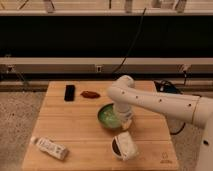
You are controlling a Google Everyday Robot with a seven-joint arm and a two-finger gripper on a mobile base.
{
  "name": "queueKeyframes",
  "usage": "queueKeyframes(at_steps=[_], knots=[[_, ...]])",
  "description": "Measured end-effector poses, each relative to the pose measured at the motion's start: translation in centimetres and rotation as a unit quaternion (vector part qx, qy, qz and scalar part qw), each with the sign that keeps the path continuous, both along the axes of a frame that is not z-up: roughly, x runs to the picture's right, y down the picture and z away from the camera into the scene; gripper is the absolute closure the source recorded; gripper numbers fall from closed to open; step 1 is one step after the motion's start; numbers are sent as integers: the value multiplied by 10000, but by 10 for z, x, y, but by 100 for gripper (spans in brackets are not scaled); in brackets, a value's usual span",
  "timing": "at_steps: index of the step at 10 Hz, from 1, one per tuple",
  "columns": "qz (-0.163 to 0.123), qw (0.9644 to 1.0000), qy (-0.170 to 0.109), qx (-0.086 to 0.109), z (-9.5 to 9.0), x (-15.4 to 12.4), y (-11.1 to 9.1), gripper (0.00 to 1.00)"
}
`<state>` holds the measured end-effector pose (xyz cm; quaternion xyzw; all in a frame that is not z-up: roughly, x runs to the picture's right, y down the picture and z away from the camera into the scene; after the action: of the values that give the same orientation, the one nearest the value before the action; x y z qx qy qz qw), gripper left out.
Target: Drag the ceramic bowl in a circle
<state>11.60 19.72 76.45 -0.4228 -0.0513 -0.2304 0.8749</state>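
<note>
The ceramic bowl (107, 116) sits upright, mouth facing up, right of the worktop's (80, 127) middle. Being round, it has no long axis, and its inside shows pale mottled green. The gripper (125, 123) hangs at the bowl's right rim, hiding that edge; whether it is open or closed on the rim cannot be told. Just in front, a white cup (124, 146) lies tilted, dark inside turned leftward. A black object (69, 92) and a reddish-brown object (90, 94) lie behind, and a white packet (50, 148) lies front left.
</note>
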Motion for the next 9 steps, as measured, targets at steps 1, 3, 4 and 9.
queueKeyframes(at_steps=[1, 3, 4, 9], knots=[[96, 9999, 52, -9, 8, 5, -13, 100], [86, 9999, 66, -52, 23, -2, -28, 100], [26, 9999, 45, -89, 33, -13, -36, 100], [-248, 9992, -257, -177, 48, -51, -41, 100]])
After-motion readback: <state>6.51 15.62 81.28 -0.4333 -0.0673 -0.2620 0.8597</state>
